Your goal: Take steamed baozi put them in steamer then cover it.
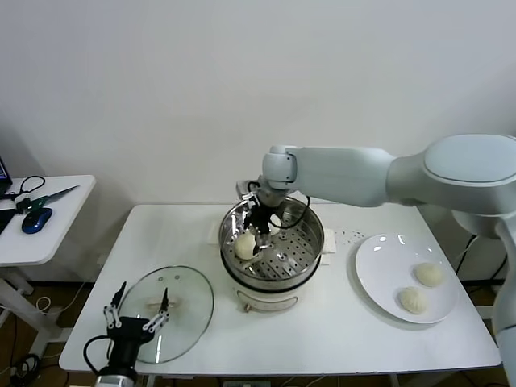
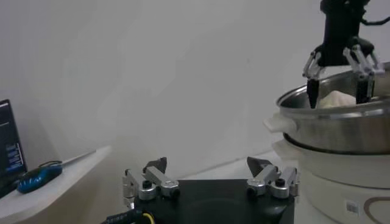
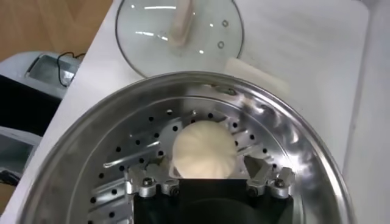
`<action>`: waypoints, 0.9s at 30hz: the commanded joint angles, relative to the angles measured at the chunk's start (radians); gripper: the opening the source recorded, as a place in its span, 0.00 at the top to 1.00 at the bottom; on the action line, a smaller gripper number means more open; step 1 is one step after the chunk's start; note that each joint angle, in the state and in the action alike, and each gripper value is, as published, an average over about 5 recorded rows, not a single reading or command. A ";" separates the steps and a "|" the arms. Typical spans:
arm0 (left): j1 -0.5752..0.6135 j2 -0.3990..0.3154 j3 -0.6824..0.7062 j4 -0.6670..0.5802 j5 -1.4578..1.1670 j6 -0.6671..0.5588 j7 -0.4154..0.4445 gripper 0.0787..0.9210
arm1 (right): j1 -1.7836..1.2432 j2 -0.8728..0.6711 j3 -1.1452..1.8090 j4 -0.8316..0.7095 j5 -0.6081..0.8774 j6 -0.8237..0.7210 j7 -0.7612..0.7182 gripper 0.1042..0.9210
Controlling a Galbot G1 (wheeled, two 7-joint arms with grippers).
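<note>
The steel steamer (image 1: 300, 256) sits in its white cooker base mid-table. Two baozi (image 1: 245, 244) lie on its perforated bottom. My right gripper (image 1: 259, 231) is lowered into the steamer, open, with its fingers either side of one baozi (image 3: 204, 146). The right wrist view shows my right gripper (image 3: 204, 163) and the steamer wall (image 3: 298, 164). Two more baozi (image 1: 430, 274) (image 1: 413, 300) lie on the white plate (image 1: 379, 262); one in the steamer is partly hidden. The glass cover (image 1: 181, 310) lies flat at the front left. My left gripper (image 1: 139, 305) hovers open over its near-left part.
A side table (image 1: 56, 234) at the far left holds scissors and a blue object. The left wrist view shows my left gripper (image 2: 210, 167), the steamer (image 2: 341, 128) and my right gripper (image 2: 338, 67) above it. The cover also shows in the right wrist view (image 3: 146, 36).
</note>
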 commanded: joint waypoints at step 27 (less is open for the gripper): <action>-0.021 -0.022 -0.005 -0.002 0.037 0.044 -0.006 0.12 | -0.429 -1.013 0.452 0.239 -0.687 0.196 -0.151 0.12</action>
